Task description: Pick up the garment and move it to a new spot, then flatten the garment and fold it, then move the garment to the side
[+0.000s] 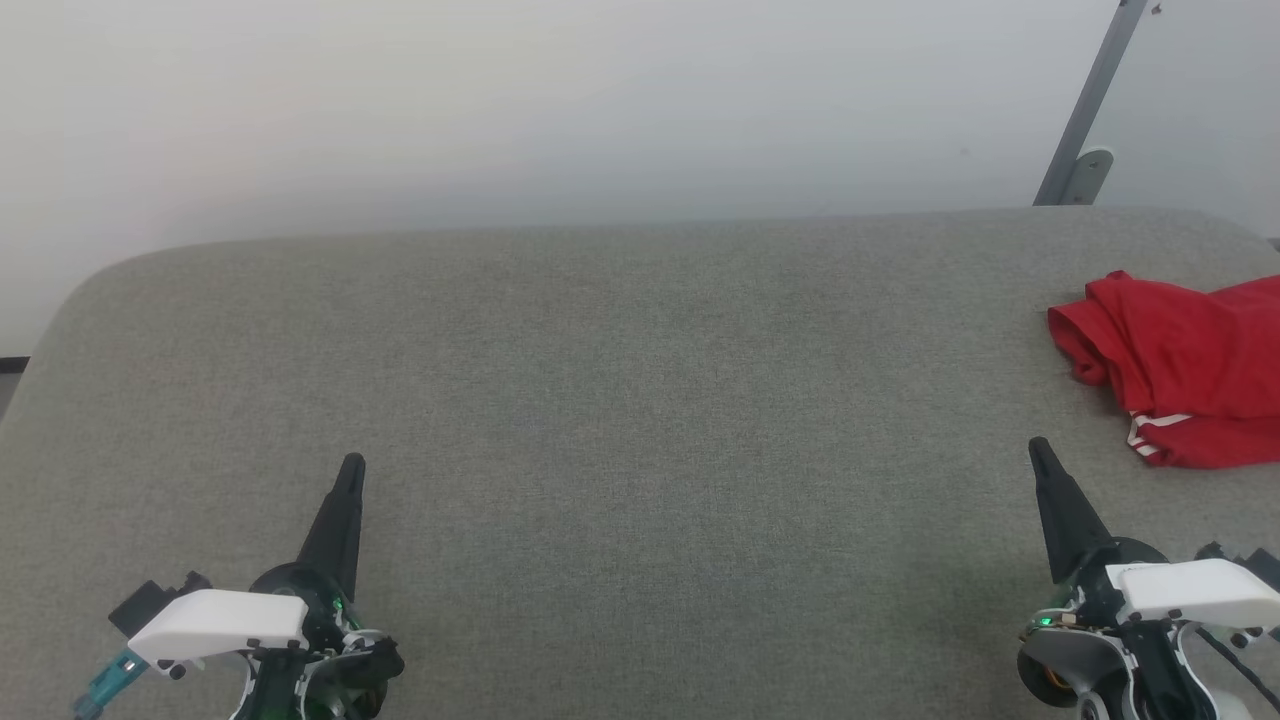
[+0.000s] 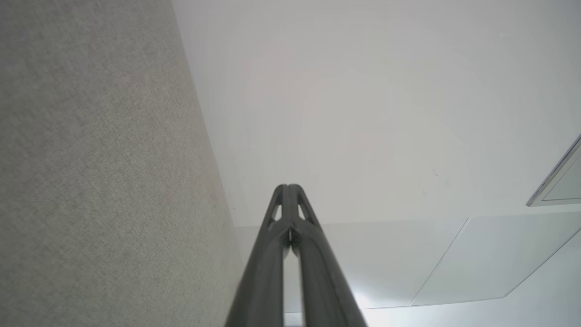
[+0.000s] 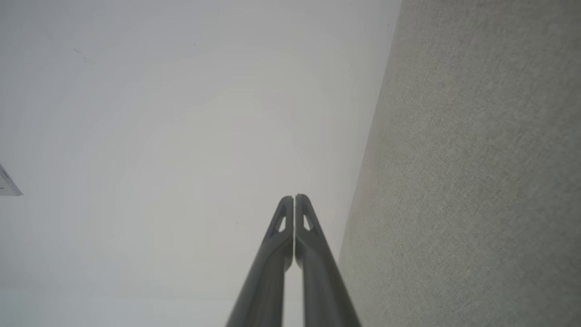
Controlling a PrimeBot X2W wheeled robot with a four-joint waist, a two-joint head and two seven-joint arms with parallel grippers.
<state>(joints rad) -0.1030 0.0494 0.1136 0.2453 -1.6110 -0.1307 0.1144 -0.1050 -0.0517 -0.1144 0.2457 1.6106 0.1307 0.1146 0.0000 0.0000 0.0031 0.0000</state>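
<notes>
Garment (image 1: 1180, 370): red, lying in a loose bundle at the right edge of the head view, at mid-height, partly cut off by the frame. A strip of red-white striped trim shows at its lower left. No lettering is visible. It rests on the grey fabric surface (image 1: 640, 400), well apart from the surface's centre.

Left gripper (image 1: 351, 463): lower left of the head view, its 2 fingers pressed together with nothing between them. The left wrist view agrees: the tips meet and are empty.

Right gripper (image 1: 1037, 445): lower right of the head view, likewise closed on nothing. It is near the garment, below and to its left, and not touching it.

Step in hand (judgement): the scene fits 2 readings. Either the bundle is waiting off to the side to be picked up, or the garment has already been folded and set aside. The edges look rumpled rather than squared, but too much lies outside the frame to settle it. No next move is prescribed, because neither arm is engaged with the cloth.
</notes>
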